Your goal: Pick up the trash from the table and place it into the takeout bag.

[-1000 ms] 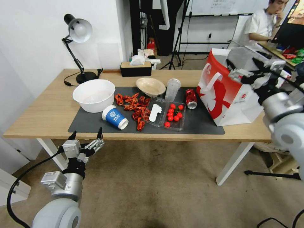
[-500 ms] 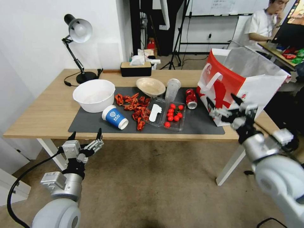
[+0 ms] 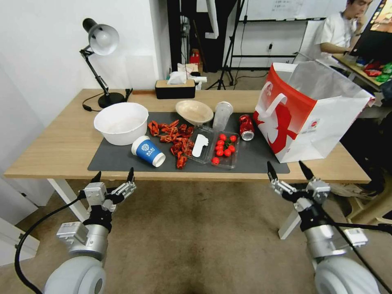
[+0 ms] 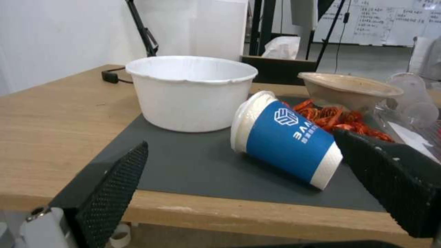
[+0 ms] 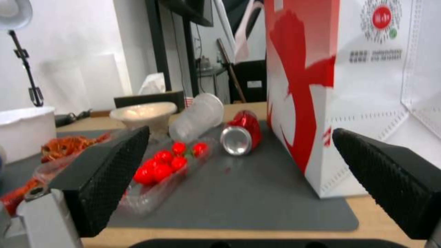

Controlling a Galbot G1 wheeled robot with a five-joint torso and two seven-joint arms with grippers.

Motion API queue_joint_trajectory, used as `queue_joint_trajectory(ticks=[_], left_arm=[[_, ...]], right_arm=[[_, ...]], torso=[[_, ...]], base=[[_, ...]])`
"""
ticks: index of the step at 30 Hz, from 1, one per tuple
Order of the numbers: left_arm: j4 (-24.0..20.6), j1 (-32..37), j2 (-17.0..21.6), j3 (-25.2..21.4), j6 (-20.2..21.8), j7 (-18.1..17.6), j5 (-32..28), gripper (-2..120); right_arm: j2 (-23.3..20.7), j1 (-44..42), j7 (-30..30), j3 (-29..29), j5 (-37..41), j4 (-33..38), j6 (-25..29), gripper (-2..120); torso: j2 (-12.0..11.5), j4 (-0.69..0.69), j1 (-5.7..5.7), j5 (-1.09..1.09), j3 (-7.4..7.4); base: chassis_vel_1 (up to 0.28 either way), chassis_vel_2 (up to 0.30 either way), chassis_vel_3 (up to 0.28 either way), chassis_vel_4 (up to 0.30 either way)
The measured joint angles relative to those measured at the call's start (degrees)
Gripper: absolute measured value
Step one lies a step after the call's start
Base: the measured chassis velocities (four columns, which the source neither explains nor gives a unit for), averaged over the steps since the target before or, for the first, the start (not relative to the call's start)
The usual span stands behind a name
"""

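1. both my arms hang below the near edge of the table [image 3: 53, 151]. the left gripper [image 3: 113, 179] sits in front of the blue cup [image 3: 148, 151], fingers spread wide and empty. the right gripper [image 3: 290, 171] sits below the bag [image 3: 310, 118], also spread wide with nothing in it.
2. the trash is all on the grey mat [image 3: 118, 161], left of the bag, which stands upright and open at the right end.
3. handling, as i judge it: the blue cup lies on its side, light paper, so i'd pinch across the sleeve gently or it will roll or crush. the red can [image 3: 246, 126] is dented, light and slick, so take it across the body. the clear cup [image 3: 222, 115] is thin and springy and will deform under a hard squeeze. the beige bowl [image 3: 194, 111] is shallow and stiff; grip the rim.
4. count: one blue cup, one can, one clear cup, one beige bowl, one white bowl [image 3: 121, 122], one bag, one heap of red shells [image 3: 173, 138], two clear trays [image 3: 216, 152].
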Motion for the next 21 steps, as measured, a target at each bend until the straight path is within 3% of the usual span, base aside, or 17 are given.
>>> queue_joint_trajectory(ticks=[21], left_arm=[[1.0, -0.1, 1.0, 0.2, -0.6, 0.0, -0.2, 100]], right_arm=[[1.0, 0.3, -0.2, -0.6, -1.0, -3.9, 0.4, 100]], torso=[[0.0, 0.00, 0.00, 0.00, 0.01]], base=[[0.000, 0.000, 0.000, 0.000]])
